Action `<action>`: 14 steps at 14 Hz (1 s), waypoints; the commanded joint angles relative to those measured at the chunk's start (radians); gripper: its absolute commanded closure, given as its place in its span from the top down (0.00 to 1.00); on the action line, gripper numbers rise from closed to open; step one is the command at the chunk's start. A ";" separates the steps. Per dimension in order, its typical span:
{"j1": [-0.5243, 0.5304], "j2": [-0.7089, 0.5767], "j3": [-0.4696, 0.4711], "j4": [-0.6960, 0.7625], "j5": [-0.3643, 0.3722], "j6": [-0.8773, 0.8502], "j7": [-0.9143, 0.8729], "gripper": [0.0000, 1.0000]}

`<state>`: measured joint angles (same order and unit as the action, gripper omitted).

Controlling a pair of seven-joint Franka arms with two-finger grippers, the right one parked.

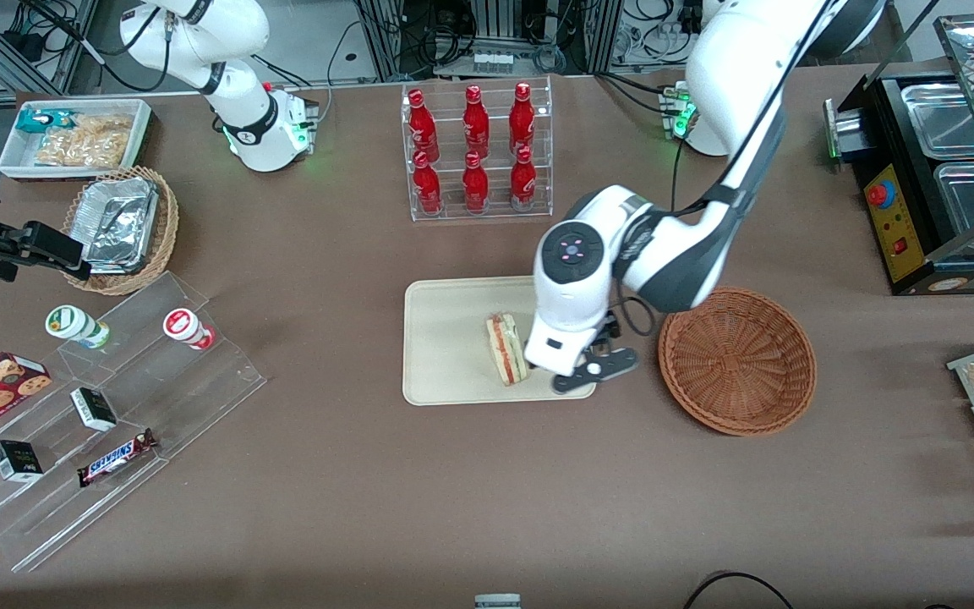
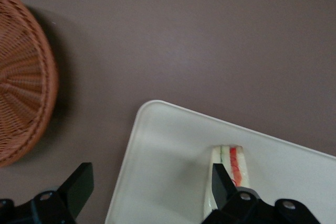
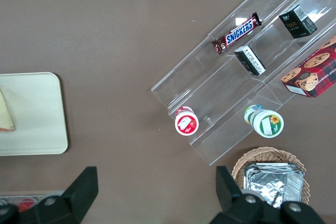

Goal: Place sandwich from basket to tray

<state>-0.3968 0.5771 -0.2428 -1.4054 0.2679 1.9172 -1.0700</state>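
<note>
The sandwich (image 1: 506, 348) lies on the cream tray (image 1: 445, 338), its red, orange and green layers facing up. My gripper (image 1: 556, 359) hangs well above the tray's edge nearest the basket, beside the sandwich, and is open. In the left wrist view the gripper (image 2: 151, 182) holds nothing; one black finger (image 2: 223, 179) hangs well above the sandwich (image 2: 231, 166), which lies outside the gap, and the other finger hangs over bare table past the tray (image 2: 173, 150) rim. The reddish-brown basket (image 1: 736, 359) (image 2: 21, 103) stands empty beside the tray, toward the working arm's end.
A clear rack of red bottles (image 1: 477, 148) stands farther from the front camera than the tray. Toward the parked arm's end are an acrylic step shelf with snacks (image 1: 106, 406), a tan basket of foil containers (image 1: 119, 228) and a white bin (image 1: 73, 135). A black appliance (image 1: 935, 178) sits at the working arm's end.
</note>
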 commanded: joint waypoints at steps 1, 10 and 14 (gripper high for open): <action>0.082 -0.080 0.011 -0.030 -0.024 -0.097 0.072 1.00; 0.255 -0.230 0.025 -0.069 -0.108 -0.253 0.362 1.00; 0.266 -0.321 0.033 -0.067 -0.125 -0.401 0.459 1.00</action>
<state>-0.1406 0.3376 -0.2164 -1.4339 0.1604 1.5646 -0.6657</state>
